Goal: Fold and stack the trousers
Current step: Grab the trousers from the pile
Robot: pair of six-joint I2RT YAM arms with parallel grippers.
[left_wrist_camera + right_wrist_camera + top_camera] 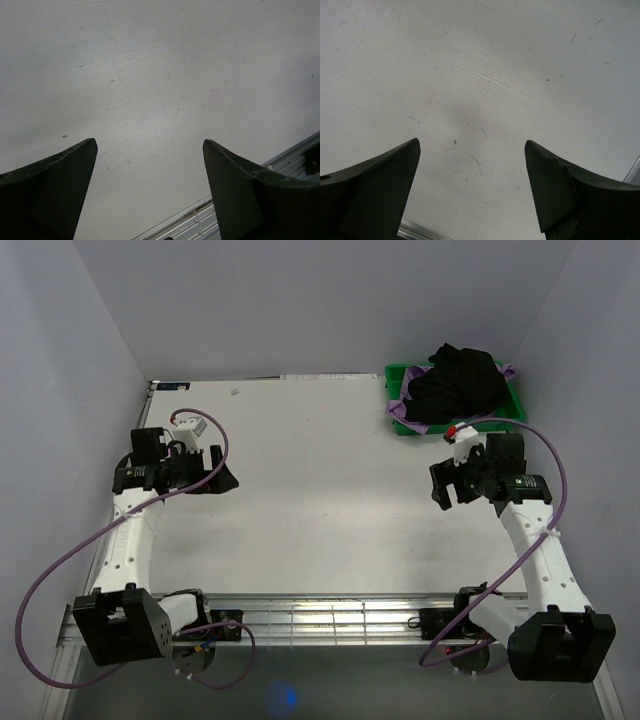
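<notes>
Left claw (pixel 149 143) spread wide, empty, right claw (pixel 472 144) likewise, trousers (pixel 455 385) seemingly bunched in green bin (pixel 404 427).

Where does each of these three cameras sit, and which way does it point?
Top external: fixed above and behind the arms, looking down on the white table; shows both whole arms, left gripper, right gripper, and black trousers heaped in a green bin far right.
Left wrist: on the left arm's wrist, looking down at bare table between its two spread fingers.
Right wrist: same on the right arm, spread fingers framing bare table.
Shared: both wrist views catch the metal rail at the table's near edge.
</notes>
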